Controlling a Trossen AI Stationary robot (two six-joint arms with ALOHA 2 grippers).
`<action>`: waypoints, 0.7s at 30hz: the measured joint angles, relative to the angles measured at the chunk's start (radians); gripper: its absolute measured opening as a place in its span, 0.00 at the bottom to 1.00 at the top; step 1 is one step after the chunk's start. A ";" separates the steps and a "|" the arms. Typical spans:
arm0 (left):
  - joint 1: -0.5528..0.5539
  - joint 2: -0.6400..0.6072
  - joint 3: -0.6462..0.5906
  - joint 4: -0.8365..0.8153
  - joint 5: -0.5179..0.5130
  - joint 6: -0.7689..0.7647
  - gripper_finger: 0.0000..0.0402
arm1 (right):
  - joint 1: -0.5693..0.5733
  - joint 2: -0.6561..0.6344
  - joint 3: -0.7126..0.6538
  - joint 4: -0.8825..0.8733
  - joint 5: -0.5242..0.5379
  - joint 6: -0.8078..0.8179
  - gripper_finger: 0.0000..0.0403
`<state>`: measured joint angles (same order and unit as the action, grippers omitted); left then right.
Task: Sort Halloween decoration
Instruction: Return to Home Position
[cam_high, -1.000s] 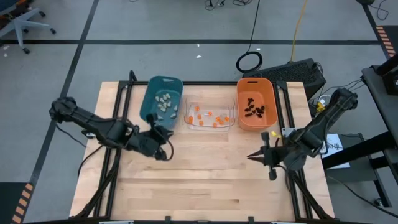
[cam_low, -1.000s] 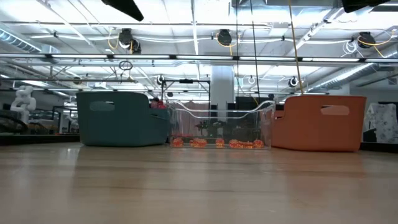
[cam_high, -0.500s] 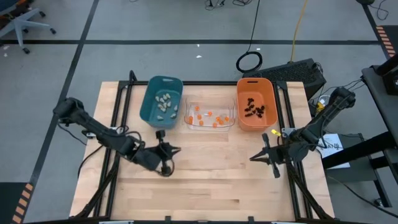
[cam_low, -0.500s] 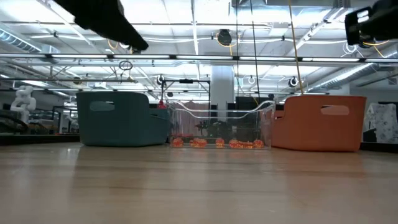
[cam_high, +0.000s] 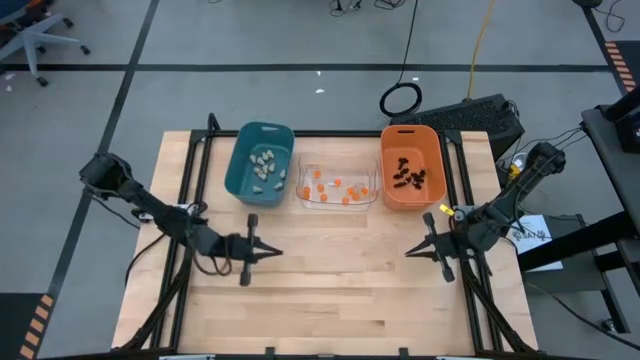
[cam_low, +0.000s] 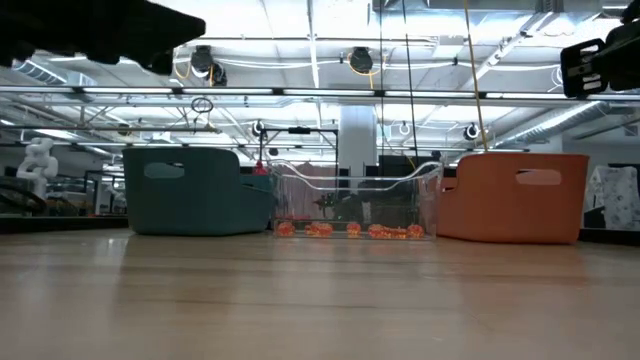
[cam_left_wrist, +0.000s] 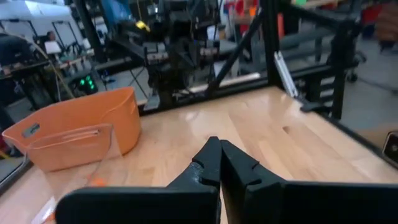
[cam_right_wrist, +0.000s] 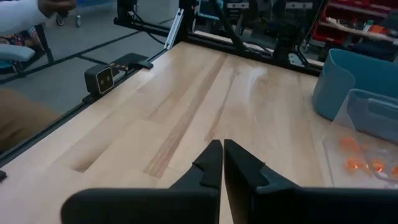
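Since a second ago the left pincer (cam_high: 272, 252) has drawn back from the teal bin (cam_high: 236, 178) toward the middle of the counter (cam_high: 330, 295). It has swung round to point straight across at the right pincer (cam_high: 410, 252), which has only edged a little toward its own side.

The Halloween decoration lies sorted in three bins set in a row beyond both pincers, along the counter's far edge. The pale lumps (cam_high: 262, 165) are in the teal bin, directly beyond the left pincer. The small orange ones (cam_high: 335, 187) are in the clear bin (cam_high: 337, 205), beyond the gap between the two pincers. The black spidery ones (cam_high: 408, 176) are in the orange bin (cam_high: 386, 192), beyond the right pincer's tip. The three bins stand close side by side, well apart from either pincer.

Both pincers are pressed together on nothing. In the left wrist view the fingers (cam_left_wrist: 208, 163) meet along their length, with the orange bin and a corner of the clear bin ahead of them. In the right wrist view the fingers (cam_right_wrist: 211, 163) meet the same way, with the teal and clear bins ahead. The tips face each other across bare wood, and in the low view both hang above the counter.

The left arm (cam_high: 150, 210) stretches back to the counter's left edge and the right arm (cam_high: 510, 200) to its right edge. On the floor beyond the bins lies a black cable ring (cam_high: 401, 99), and an office chair (cam_high: 35, 35) stands far off behind the left arm
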<state>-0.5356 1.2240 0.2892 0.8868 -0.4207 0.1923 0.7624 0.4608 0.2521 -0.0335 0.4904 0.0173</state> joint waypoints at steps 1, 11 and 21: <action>0.006 -0.019 -0.028 0.028 0.013 -0.002 0.00 | 0.000 -0.014 -0.006 -0.001 -0.001 -0.008 0.00; 0.010 -0.250 -0.228 0.069 0.036 -0.017 0.00 | 0.000 -0.177 -0.077 -0.002 -0.024 -0.094 0.00; 0.010 -0.402 -0.283 -0.021 0.105 -0.018 0.00 | -0.003 -0.393 -0.134 -0.058 -0.050 -0.158 0.00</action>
<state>-0.5259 0.8215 0.0067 0.8659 -0.3153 0.1741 0.7593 0.0674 0.1185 -0.0916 0.4404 -0.1403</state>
